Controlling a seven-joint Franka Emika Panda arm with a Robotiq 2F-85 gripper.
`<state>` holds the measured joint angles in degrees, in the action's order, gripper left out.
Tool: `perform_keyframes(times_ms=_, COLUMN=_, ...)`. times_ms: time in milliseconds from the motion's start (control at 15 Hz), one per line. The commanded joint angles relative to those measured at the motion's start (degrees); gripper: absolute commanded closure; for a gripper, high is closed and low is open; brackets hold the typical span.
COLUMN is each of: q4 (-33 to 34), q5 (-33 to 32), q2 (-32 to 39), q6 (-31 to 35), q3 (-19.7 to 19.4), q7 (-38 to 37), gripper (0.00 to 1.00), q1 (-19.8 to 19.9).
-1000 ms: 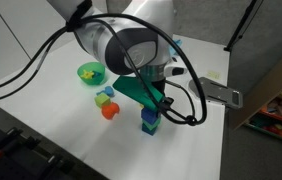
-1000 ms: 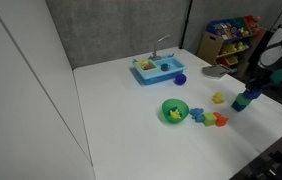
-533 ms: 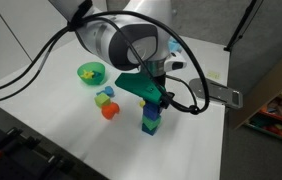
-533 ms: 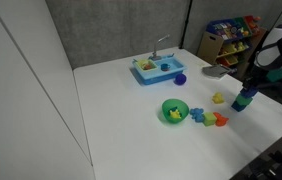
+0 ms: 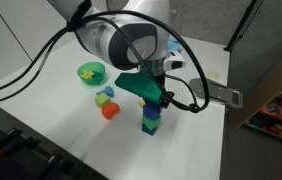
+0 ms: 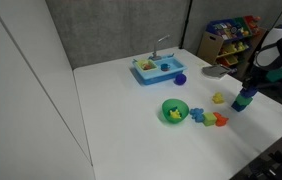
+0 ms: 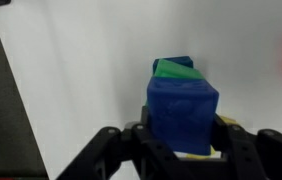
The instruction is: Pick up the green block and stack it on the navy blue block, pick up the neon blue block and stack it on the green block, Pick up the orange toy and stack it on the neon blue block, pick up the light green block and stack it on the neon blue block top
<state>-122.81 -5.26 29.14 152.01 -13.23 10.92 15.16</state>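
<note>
In both exterior views a stack stands on the white table: the navy blue block (image 5: pixel 149 128) (image 6: pixel 239 107) at the bottom, the green block (image 5: pixel 152 116) (image 6: pixel 243 99) on it, and the neon blue block (image 5: pixel 153 104) (image 6: pixel 247 91) on top. My gripper (image 5: pixel 154 100) (image 7: pixel 181 140) is shut on the neon blue block (image 7: pixel 181 112), one finger on each side. The wrist view shows the green block (image 7: pixel 177 69) under it. The orange toy (image 5: pixel 109 112) (image 6: pixel 219 120) and the light green block (image 5: pixel 107 92) (image 6: pixel 208 119) lie apart from the stack.
A green bowl (image 5: pixel 90 72) (image 6: pixel 174 111) holds a yellow toy. A light-blue toy (image 6: pixel 196 115) lies by the orange toy, another yellow toy (image 6: pixel 218 98) near the stack. A blue toy sink (image 6: pixel 158 69), a purple ball (image 6: pixel 181 78) and a grey flat object (image 5: pixel 221 95) are also on the table.
A second ago the gripper sat a little to one side. It then moved a little sideways, and all three blocks still show. Nothing has moved much in the last half second.
</note>
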Motion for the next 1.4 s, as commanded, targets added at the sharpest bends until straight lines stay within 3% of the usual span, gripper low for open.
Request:
perform_keyframes(times_ms=0, q4=1.0, q5=-1.9, q2=0.8, q6=-0.3, q3=-1.0, q7=-1.9, gripper=0.72, q1=-0.4)
perform_keyframes(times_ms=267, q4=1.0, q5=-1.7, q2=1.4, q6=-0.2, q3=-1.1, q7=-1.7, gripper=0.72, q1=-0.3)
perform_keyframes(times_ms=333, q4=0.9, q5=-1.6, q2=1.4, q6=-0.2, q3=-1.0, q7=-1.6, gripper=0.6, q1=-0.3)
perform_keyframes(times_ms=400, q4=0.7, q5=-1.6, q2=1.2, q6=-0.2, q3=-0.9, q7=-1.5, gripper=0.22, q1=-0.3)
perform_keyframes(times_ms=533, q4=-0.2, q5=-1.8, q2=0.1, q6=-0.1, q3=-1.0, q7=-1.6, gripper=0.22, q1=-0.6)
perform_keyframes(times_ms=733, q4=-1.9, q5=-2.0, q2=-2.4, q6=0.0, q3=-1.2, q7=-2.5, gripper=0.01, q1=-1.7)
perform_keyframes(times_ms=1333, q4=-10.4, q5=-2.3, q2=-11.6, q6=-3.0, q3=1.4, q7=-3.5, gripper=0.0, q1=-6.3)
